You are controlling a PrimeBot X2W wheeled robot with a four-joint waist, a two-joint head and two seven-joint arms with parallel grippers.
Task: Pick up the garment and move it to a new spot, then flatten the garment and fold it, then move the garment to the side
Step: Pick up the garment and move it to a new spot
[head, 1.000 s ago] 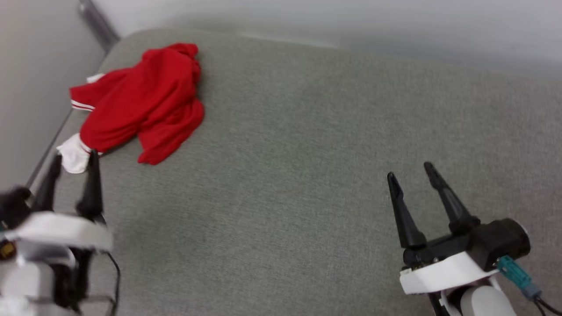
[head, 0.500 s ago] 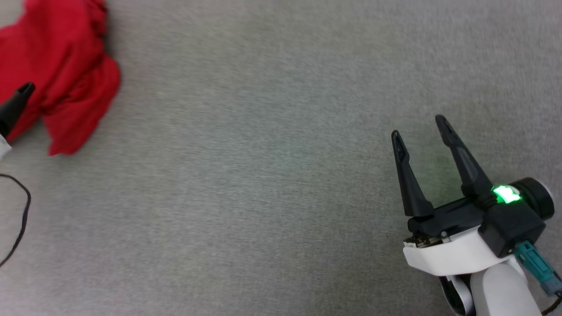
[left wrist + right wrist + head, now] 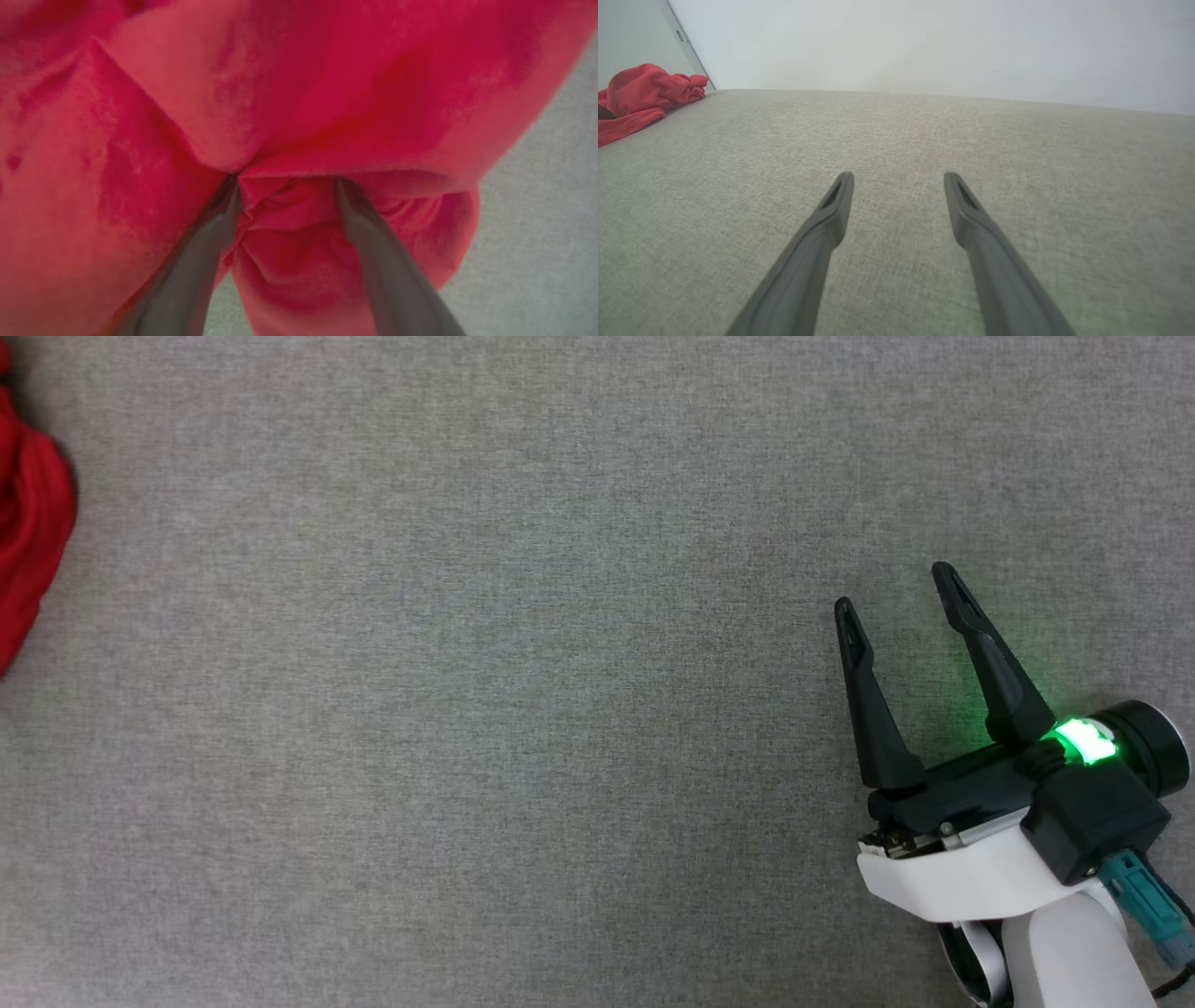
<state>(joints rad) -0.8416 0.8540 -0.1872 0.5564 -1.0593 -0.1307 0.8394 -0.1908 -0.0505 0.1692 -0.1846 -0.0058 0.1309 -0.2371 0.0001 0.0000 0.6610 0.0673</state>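
**Fig.: both grippers and the garment, head + wrist views.**

**Garment** (image 3: 33, 551): red, soft knit, crumpled into rounded folds. In head view you see just its edge at the far L of the grey woven surface (image 3: 523, 709). In R wrist view the garment (image 3: 644, 93) is a low heap at the surface's far L corner, near where the pale wall (image 3: 924, 46) meets a grey panel (image 3: 626, 32).

**L gripper** (image 3: 286, 181): fingers spread wide, both tips pressed into the garment (image 3: 299, 93). A puckered fold bunches between them, w/ larger smooth lobes bulging above and to each side. Cloth touches both fingers, but they aren't closed on it. Grey textile shows at the R edge and under the fingers.

**R gripper** (image 3: 893, 588): you have two long, dark, tapered fingers w/ slotted tips, held apart, nothing between. It hovers over the surface at lower R of head view, well apart from the garment. Behind the fingers sit a white shell, a black housing w/ a lit green lamp (image 3: 1083, 742), and a teal plug (image 3: 1144, 905).

**Surface**: flat, matte, fine weave, w/ a straight far edge against the wall. A broad stretch of it lies between R gripper and garment.
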